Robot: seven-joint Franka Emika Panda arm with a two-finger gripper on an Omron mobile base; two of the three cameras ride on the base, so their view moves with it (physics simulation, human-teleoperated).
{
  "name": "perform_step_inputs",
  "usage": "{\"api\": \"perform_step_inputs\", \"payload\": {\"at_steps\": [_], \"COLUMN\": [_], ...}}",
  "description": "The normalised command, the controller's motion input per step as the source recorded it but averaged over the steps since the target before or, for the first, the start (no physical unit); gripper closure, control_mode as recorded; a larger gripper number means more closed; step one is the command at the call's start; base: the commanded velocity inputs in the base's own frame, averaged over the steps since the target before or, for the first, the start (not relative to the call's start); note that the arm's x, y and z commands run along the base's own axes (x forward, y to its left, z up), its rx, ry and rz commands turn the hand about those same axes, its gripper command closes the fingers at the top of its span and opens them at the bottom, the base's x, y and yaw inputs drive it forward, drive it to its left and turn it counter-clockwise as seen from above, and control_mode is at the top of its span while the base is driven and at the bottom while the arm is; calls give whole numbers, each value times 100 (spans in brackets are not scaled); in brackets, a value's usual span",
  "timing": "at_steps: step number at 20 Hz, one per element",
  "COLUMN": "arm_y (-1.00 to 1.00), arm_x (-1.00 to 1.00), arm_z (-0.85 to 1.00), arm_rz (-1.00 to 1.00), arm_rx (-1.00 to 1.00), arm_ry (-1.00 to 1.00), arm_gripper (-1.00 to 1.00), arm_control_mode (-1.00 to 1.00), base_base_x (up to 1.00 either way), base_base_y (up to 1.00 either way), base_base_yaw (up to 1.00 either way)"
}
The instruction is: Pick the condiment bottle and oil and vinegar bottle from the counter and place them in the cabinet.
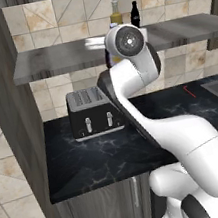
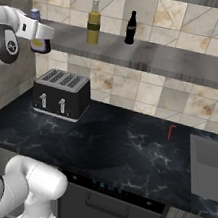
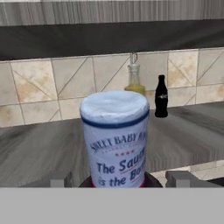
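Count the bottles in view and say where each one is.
3: the oil and vinegar bottle and the black bottle stand on the cabinet; the condiment bottle is in the tool.

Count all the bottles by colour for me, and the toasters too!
Golden-yellow: 1, the oil and vinegar bottle on the cabinet shelf.
Black: 1, the black bottle beside it.
Dark with blue cap: 1, the condiment bottle, held in the gripper.
Toasters: 1, the toaster.
Total: 4.

Condiment bottle (image 3: 116,144) label, pale with dark lettering, arched line reading "SWEET BABY RA", cut off at edge, below it "The Sauc" and "is the Bos", both truncated, small red stars between.
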Motion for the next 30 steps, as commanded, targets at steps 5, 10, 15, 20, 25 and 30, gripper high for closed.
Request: {"api": "perform_step_inputs", "payload": {"at_steps": [5, 10, 15, 20, 25, 30], "arm_y": [9, 14, 13, 10, 6, 0], "arm_x": [24, 54, 61, 61, 36, 2], "arm_z": [0, 0, 0, 8, 7, 0], "arm_rz": [-1, -4, -6, -7, -6, 0], "arm_rx": [-2, -1, 0, 0, 0, 0], "arm_ry": [2, 4, 1, 0, 0, 0], "arm_gripper": [100, 100, 100, 100, 100, 100], "arm_control_mode": [-100, -100, -100, -100, -100, -100], "base_base_x": [0, 0, 0, 0, 0, 0], "base_base_y": [0, 0, 0, 0, 0, 0], "base_base_yaw": [0, 0, 0, 0, 0, 0]}}
